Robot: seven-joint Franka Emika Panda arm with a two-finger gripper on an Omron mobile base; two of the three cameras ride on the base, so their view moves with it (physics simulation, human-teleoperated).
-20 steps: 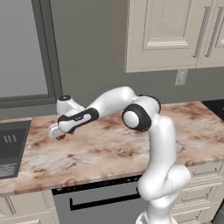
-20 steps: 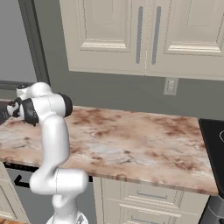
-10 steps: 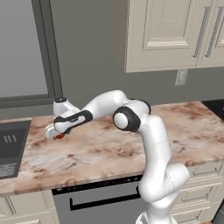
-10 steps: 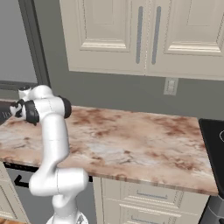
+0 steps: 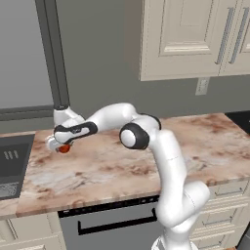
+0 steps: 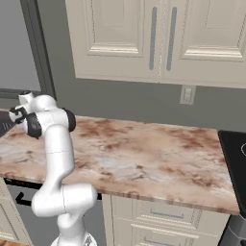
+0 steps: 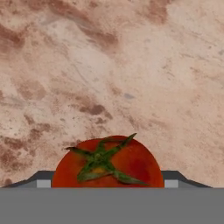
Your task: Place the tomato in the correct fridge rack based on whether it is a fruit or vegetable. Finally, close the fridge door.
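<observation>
The tomato [image 5: 64, 148] is a small red ball with a green stem star, seen close up in the hand view [image 7: 109, 164]. My gripper [image 5: 58, 145] is shut on it, a little above the left end of the marbled counter [image 5: 122, 166]. In the hand view the gripper [image 7: 107, 183] has the tomato between its two dark fingertips [image 7: 43, 177], with bare counter [image 7: 131, 65] beyond. The arm is stretched far to the left; its hand reaches the left edge of the right base view [image 6: 6, 125]. The fridge rack is out of view.
A dark sink [image 5: 12, 163] lies just left of the gripper. A tall grey panel with a dark frame [image 5: 51, 53] rises behind it. Cream wall cabinets [image 5: 195, 34] hang above the counter, a dishwasher front [image 5: 112, 224] sits below, and a black cooktop [image 6: 235, 153] is at the far right.
The arm has reached further left over the counter, carrying the tomato with it toward the sink end.
</observation>
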